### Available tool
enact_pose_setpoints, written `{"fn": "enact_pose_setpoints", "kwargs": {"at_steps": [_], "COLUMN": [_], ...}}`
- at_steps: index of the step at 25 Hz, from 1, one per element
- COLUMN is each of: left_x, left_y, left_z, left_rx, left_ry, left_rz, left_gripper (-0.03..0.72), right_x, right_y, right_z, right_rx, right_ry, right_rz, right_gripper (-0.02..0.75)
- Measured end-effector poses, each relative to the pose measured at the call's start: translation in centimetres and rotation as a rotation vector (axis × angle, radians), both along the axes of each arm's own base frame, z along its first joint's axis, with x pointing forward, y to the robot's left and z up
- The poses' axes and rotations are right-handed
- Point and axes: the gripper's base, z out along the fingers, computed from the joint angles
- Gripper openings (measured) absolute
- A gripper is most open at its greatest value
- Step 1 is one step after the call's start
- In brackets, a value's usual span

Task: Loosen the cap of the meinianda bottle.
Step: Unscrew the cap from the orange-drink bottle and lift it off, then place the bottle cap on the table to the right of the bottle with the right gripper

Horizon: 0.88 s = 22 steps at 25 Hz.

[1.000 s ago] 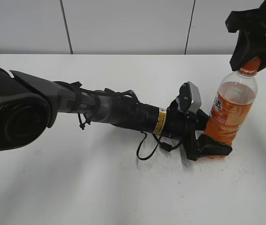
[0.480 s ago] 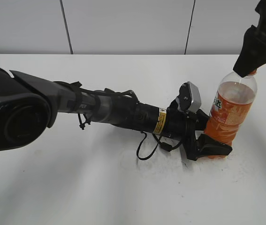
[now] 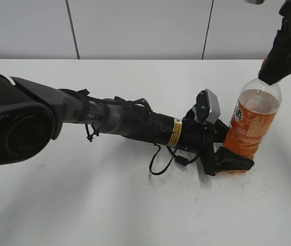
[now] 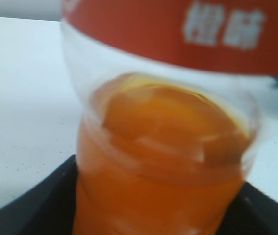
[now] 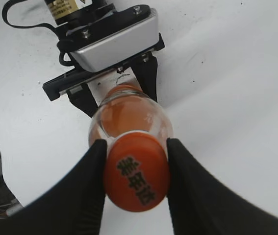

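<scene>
Pinching the cap from both sides, the right claw sits atop the upright meinianda bottle. Below it, the left claw clamps the bottle's waist on the counter. Weak grip there could let the bottle spin.

Lab or test bench; bare white table; plain pale panelled wall behind

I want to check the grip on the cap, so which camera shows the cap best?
The right wrist view: the cap is seen from above, sharp, with a finger of the right gripper on each side. In the exterior view that gripper hides the cap almost wholly. The left wrist view shows only the meinianda bottle lower body, no cap.
</scene>
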Motion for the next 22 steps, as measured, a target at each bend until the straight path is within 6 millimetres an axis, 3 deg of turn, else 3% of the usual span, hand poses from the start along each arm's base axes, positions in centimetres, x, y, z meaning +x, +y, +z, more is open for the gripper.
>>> {"fn": "enact_pose_setpoints", "kwargs": {"at_steps": [6,13,20,22], "left_x": [0.0,0.0,0.0,0.0], "left_y": [0.0,0.0,0.0,0.0], "left_z": [0.0,0.0,0.0,0.0], "left_rx": [0.0,0.0,0.0,0.0], "left_ry": [0.0,-0.001,-0.001,-0.001], "left_rz": [-0.001,-0.002,-0.002,-0.002], "left_gripper": [0.55,0.55,0.55,0.55], "right_x": [-0.4,-1.1,-3.2,-4.1], "right_y": [0.0,-0.5,-4.9,-6.2], "right_z": [0.7,1.9,5.4,5.4], "right_rx": [0.023,0.08,0.208,0.235], "right_ry": [-0.011,-0.011,-0.099,-0.133], "right_rz": [-0.018,-0.176,-0.534,-0.622], "right_gripper": [0.272,0.272,0.272,0.272]}}
